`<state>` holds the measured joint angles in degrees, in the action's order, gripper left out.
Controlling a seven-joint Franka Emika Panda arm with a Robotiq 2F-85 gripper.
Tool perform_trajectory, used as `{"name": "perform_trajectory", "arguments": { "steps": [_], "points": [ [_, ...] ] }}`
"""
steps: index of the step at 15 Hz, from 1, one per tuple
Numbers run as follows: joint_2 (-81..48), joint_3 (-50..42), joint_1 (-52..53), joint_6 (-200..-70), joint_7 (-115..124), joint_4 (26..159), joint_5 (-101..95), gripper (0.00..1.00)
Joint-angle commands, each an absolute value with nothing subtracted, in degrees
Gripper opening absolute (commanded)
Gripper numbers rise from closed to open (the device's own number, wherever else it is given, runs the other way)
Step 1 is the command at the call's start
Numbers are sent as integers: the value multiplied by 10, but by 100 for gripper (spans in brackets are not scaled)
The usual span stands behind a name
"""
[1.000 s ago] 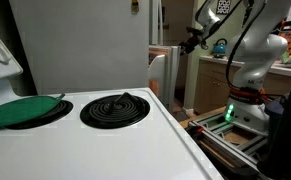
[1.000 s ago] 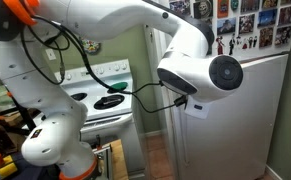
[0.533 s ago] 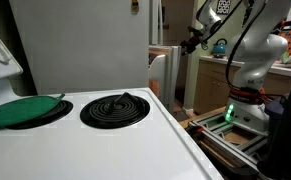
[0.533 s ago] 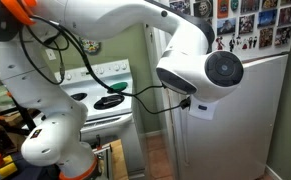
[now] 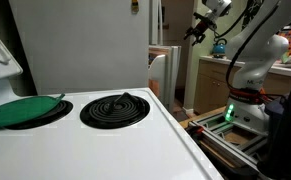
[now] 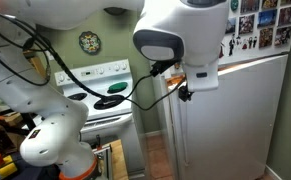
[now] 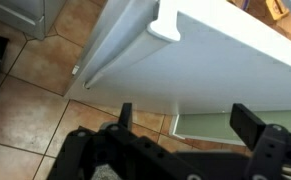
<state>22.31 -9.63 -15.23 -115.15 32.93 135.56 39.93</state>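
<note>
Hovering released, with jaws spread wide, the gripper (image 7: 185, 128) sits just above the white refrigerator door (image 7: 225, 70), which fills the upper right of the wrist view, close to its handle (image 7: 167, 22). With clearance this slim, any sideways drift could knock the gripper against the door edge.
</note>
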Motion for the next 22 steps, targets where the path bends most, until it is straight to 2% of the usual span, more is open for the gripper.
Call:
{"name": "perform_trajectory", "arguments": {
  "steps": [1, 2, 8, 16, 22],
  "points": [
    [291, -66, -151, -1109, 334, 1350, 313, 100],
    [260, -82, -150, -1127, 331, 1348, 351, 100],
    [289, -63, -142, -1113, 322, 1346, 314, 100],
    [302, -59, -74, -1024, 161, 1340, 331, 100],
    [280, -53, -35, -1013, 77, 1332, 373, 100]
  ]
}}
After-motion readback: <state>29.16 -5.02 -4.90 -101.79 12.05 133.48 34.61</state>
